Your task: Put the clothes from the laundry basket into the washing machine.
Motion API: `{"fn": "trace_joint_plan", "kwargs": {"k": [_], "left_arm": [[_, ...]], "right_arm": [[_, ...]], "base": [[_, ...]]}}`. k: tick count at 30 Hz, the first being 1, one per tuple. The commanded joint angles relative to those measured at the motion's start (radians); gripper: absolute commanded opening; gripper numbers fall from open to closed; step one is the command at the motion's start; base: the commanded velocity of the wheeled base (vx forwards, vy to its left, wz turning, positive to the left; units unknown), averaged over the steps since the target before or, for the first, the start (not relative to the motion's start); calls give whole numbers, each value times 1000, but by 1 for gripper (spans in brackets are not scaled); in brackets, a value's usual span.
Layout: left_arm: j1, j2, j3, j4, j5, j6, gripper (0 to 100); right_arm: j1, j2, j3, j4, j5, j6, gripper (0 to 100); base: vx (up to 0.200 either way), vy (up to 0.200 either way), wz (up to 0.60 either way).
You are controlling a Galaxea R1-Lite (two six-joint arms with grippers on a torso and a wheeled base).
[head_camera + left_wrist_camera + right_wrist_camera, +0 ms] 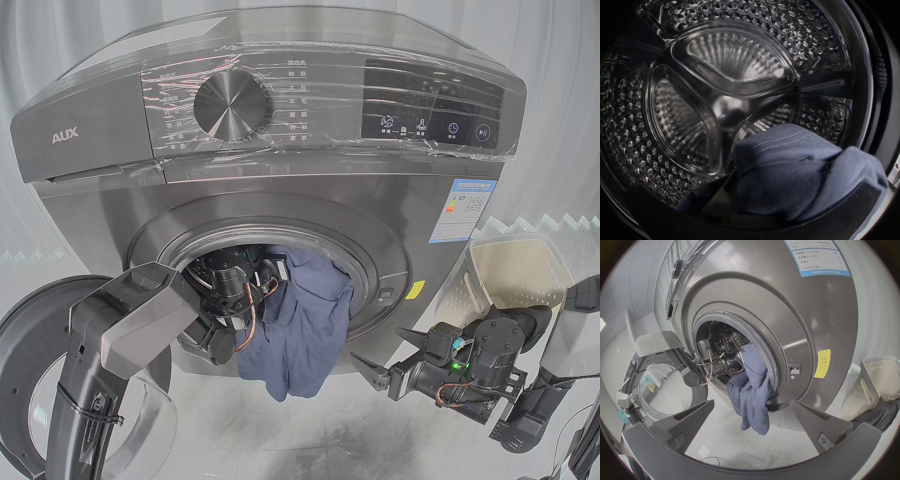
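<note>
So the washing machine (262, 206) has its round door (34, 350) swung wide open toward the robot's left. One piece of clothing is halfway in: a slate-blue garment (300, 325), soft and crumpled, draped over the lower rim of the opening. The upper part is bunched inside the mouth of the drum (725, 78), toward the right side of the opening. The rest hangs down the front panel in long loose folds, ending in a couple of uneven tails below the opening. From the left wrist view you can see it up close (twill-looking weave, with two lines of paler stitching across the fold), sitting on the near bottom edge of the shiny dimpled drum.

The left end effector (270, 275) is pushed into the opening, right up against the left side of the garment. It's clamped on the cloth.

The right end effector (377, 345) hangs out front, low and to the right of the opening. Its jaws are spread wide with nothing in them, and it's clear of the garment. The cream perforated laundry basket (519, 269) stands on the floor just beside the machine's right front corner.
</note>
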Motion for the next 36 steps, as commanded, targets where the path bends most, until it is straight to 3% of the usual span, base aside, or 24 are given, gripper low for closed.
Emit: {"fn": "trace_joint_plan", "kwargs": {"k": [1,7,20,21,25,27,31,36], "left_arm": [[8,59,-125,68,44,9,0],[26,94,-257,138,123,12,0],[26,85,-249,135,140,14,0],[26,85,-248,135,140,14,100],[22,73,-229,140,140,6,100],[13,27,-151,163,137,4,100],[-6,-42,-21,218,117,7,100],[-32,-79,45,233,73,7,100]], "right_arm": [[1,5,0,-1,0,0,100],[1,5,0,-1,2,0,100],[11,28,0,-1,0,2,100],[11,28,0,-1,0,2,100],[11,27,0,-1,0,2,100],[11,27,-1,-1,0,2,100],[11,27,-3,-1,0,2,100],[11,28,-1,-2,0,2,100]], "base": [[0,0,0],[0,0,0],[0,0,0],[0,0,0],[0,0,0],[0,0,0],[0,0,0],[0,0,0]]}}
